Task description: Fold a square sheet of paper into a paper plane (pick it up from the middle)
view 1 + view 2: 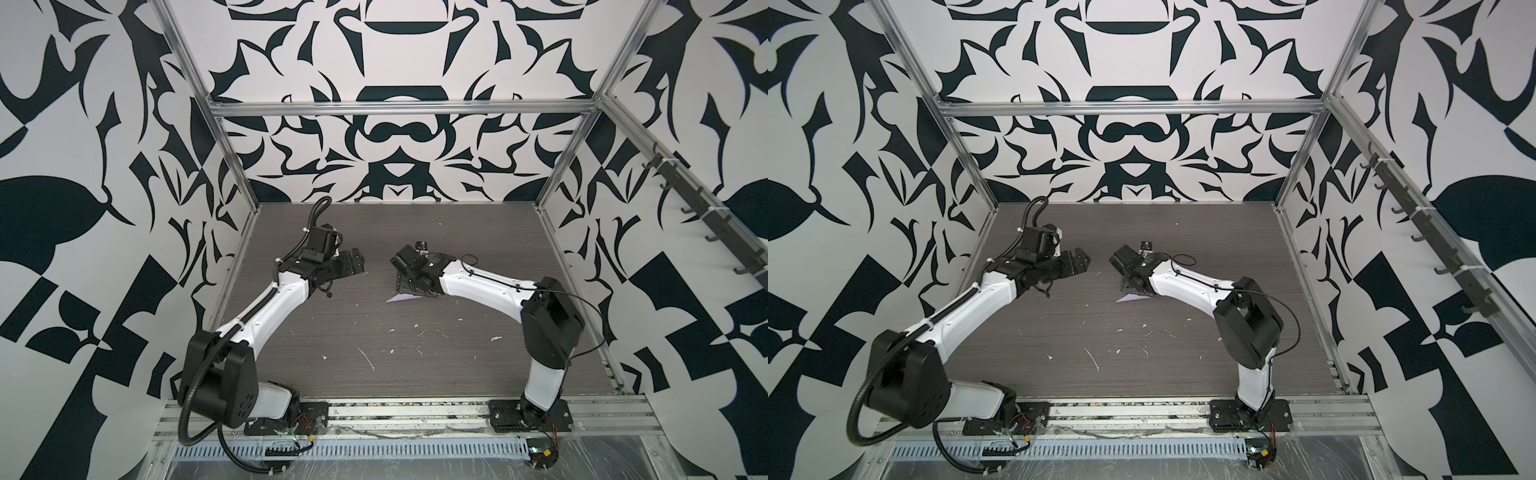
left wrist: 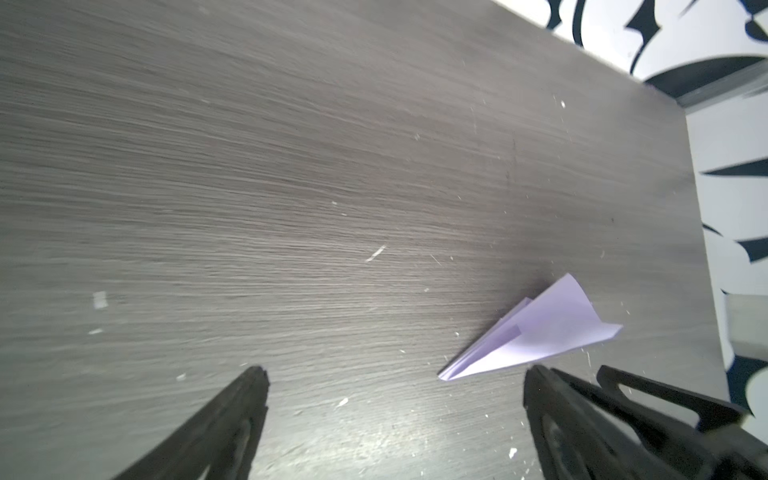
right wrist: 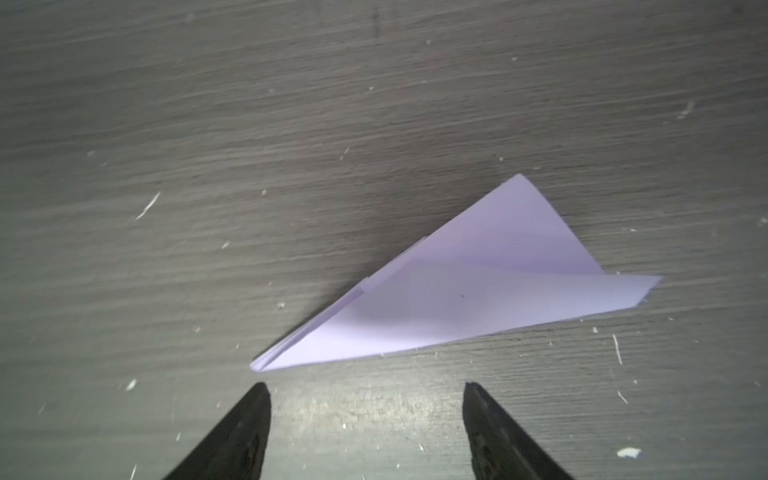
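While both arms reach in over a dark grey wood-grain table (image 1: pixel 415 353), the paper plane (image 3: pixel 478 291) lies on the tabletop, free of either gripper. It is a slim lilac dart with a sharp nose and a wider tail (one tail corner curls up off the surface).

In the right wrist view, the right gripper (image 3: pixel 365 388) hovers over the table with its two black fingers spread apart and nothing between them. The plane's nose sits just beside the tip of one finger.

In the left wrist view, the left gripper (image 2: pixel 395 374) also has its fingers wide apart and empty. The paper plane (image 2: pixel 536 332) lies near one finger, nose pointing toward the gap.

In both top views only a sliver of the lilac paper plane (image 1: pixel 400 298) (image 1: pixel 1130 298) shows, peeking out from under the right arm's wrist near the middle of the table. The left gripper sits off to the left, well apart from it.

Small white flecks (image 3: pixel 627 453) are scattered across the table.
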Robot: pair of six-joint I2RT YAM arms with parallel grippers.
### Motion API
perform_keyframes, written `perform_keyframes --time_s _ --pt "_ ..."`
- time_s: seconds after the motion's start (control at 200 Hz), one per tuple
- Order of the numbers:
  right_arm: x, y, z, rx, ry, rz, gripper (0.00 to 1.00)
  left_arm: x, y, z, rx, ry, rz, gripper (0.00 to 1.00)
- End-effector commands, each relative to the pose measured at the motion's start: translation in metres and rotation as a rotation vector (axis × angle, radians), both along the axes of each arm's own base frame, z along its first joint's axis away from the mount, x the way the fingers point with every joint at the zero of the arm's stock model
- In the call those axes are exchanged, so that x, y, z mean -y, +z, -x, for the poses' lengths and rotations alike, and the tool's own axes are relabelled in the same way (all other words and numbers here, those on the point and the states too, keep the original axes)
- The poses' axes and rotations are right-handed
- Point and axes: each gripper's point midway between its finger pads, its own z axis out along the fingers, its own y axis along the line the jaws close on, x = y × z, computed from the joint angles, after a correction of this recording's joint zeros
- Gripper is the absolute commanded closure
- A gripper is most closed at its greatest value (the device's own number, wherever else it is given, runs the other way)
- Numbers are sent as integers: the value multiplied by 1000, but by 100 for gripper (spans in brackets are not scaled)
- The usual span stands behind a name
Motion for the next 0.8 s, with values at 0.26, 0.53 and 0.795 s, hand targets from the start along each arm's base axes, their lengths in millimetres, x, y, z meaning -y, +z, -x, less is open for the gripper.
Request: perform_keyframes --time_s 0.26,0.53,0.795 --pt "26 13 -31 70 -310 217 25 -50 -14 19 -55 107 -87 0" --pt "23 -3 -32 40 -351 226 29 -51 -11 21 -44 99 -85 1" --pt "29 -9 -14 -44 -423 219 45 -53 -8 19 -38 103 -92 0"
